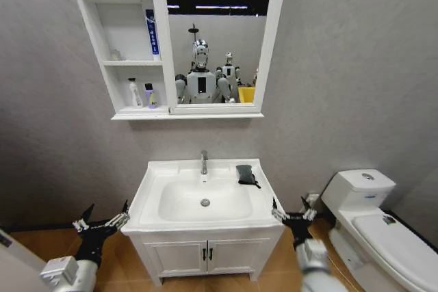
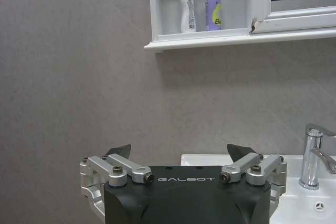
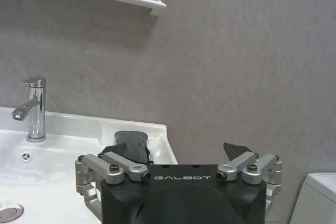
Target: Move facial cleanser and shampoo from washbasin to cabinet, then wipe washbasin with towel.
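Observation:
The white washbasin (image 1: 146,200) has a chrome tap (image 1: 204,162) and a round drain (image 1: 205,202). A folded dark towel (image 1: 246,174) lies on its back right corner, also seen as the towel (image 3: 134,145) beyond my right fingers. On the cabinet's (image 1: 124,32) lowest shelf stand a white bottle (image 1: 135,92) and a purple bottle (image 1: 149,95); a blue tube (image 1: 155,32) stands one shelf higher. I cannot tell which is the facial cleanser or the shampoo. My left gripper (image 1: 106,209) is open, low at the basin's left side. My right gripper (image 1: 290,204) is open at the front right corner.
A mirror (image 1: 215,32) adjoins the cabinet shelves. Below the basin is a two-door vanity (image 1: 205,254). A white toilet (image 1: 373,220) stands to the right. Grey wall behind; wooden floor on both sides of the vanity.

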Robot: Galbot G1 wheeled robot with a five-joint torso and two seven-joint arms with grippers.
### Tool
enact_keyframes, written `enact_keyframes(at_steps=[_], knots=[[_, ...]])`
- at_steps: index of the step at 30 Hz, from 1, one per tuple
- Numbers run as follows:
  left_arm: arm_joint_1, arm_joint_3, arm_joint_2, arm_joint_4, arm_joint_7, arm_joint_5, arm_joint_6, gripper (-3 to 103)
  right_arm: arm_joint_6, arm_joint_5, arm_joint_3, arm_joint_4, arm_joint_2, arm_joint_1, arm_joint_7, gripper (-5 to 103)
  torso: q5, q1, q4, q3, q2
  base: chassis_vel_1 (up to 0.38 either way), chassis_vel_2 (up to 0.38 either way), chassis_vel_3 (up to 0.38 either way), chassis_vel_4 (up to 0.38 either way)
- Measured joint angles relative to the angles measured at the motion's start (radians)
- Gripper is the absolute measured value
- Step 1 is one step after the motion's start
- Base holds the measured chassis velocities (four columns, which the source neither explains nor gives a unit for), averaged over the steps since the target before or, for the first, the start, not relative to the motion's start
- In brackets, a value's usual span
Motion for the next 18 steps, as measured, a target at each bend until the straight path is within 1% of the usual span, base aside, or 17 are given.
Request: enact_keyframes(at_steps=[3,8,14,16,17,18], knots=[[0.000,0.000,0.000,0.000,0.000,0.000,0.000,100,-0.021,-0.009,-0.002,0.018,-0.003,0.021,0.003,100,0.0003,0.001,0.0007,0.000,0.000,0.021,-0.054,-0.010,0.074],[0.000,0.000,0.000,0.000,0.000,0.000,0.000,100,-0.036,-0.005,-0.012,0.029,-0.023,0.032,0.007,100,0.0002,0.001,0.0005,0.000,0.000,0.037,-0.125,-0.020,0.141],[0.000,0.000,0.000,0.000,0.000,0.000,0.000,100,-0.035,-0.025,-0.029,0.017,-0.002,0.047,0.007,100,0.0007,0.001,0.0001,0.000,0.000,0.114,-0.229,-0.137,0.242],[0.000,0.000,0.000,0.000,0.000,0.000,0.000,100,-0.033,-0.028,-0.029,0.015,-0.001,0.047,0.006,100,0.0004,0.000,0.0004,0.000,0.000,0.184,-0.279,-0.165,0.236],[0.000,0.000,0.000,0.000,0.000,0.000,0.000,100,-0.028,-0.030,-0.026,0.015,-0.002,0.046,0.006,100,-0.0004,0.000,0.0000,0.000,0.000,0.223,-0.279,-0.227,0.278],[0.000,0.000,0.000,0.000,0.000,0.000,0.000,100,-0.024,-0.030,-0.024,0.013,-0.003,0.048,0.006,100,0.0008,0.000,0.0000,0.000,0.000,0.252,-0.288,-0.227,0.275]])
